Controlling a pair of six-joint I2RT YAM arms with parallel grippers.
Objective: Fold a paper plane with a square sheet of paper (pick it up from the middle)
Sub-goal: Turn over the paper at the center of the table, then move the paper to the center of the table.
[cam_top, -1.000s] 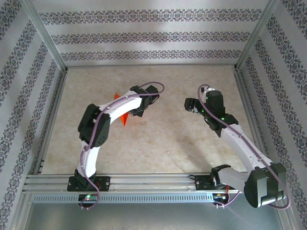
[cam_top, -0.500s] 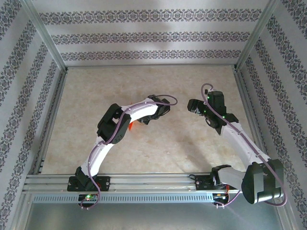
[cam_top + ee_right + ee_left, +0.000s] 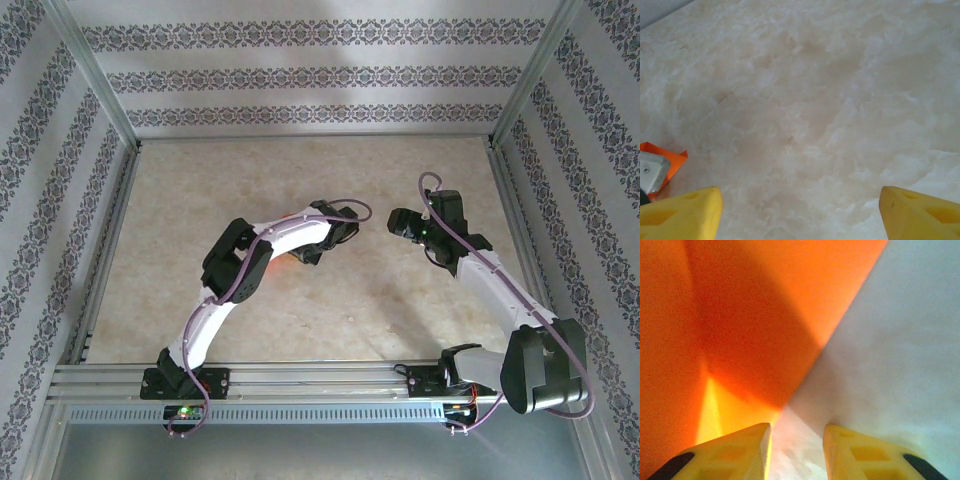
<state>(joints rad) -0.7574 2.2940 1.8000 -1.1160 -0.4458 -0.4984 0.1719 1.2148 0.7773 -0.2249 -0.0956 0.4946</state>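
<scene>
In the top view the white left arm (image 3: 268, 237) reaches from its base at the near edge and bends low over the pale, marbled beige table top (image 3: 400, 310), its wrist ending near the table's middle. The bright orange-red sheet of thin paper (image 3: 740, 315) lies bent on the table just under that wrist, partly standing up. From above it is almost wholly covered by the arm, with no more than a faint orange tint beside the forearm.

In the left wrist view the paper covers the left and upper part of the picture. One straight edge runs diagonally from the upper right down toward the fingers, and a dark shadow lies across the paper's middle. The left gripper (image 3: 795, 450) has its yellow fingers (image 3: 735, 452) a little apart. Bare table shows in the narrow gap, so it is released and clamps nothing. The left finger sits over the paper's near corner, but I cannot tell whether it touches.

Further right, the right arm (image 3: 490, 285) holds the right gripper (image 3: 800, 215) above bare table, near the left wrist but apart from it. Its yellow fingers are spread wide with nothing between them. A small orange corner of the paper shows at the left edge of the right wrist view
</scene>
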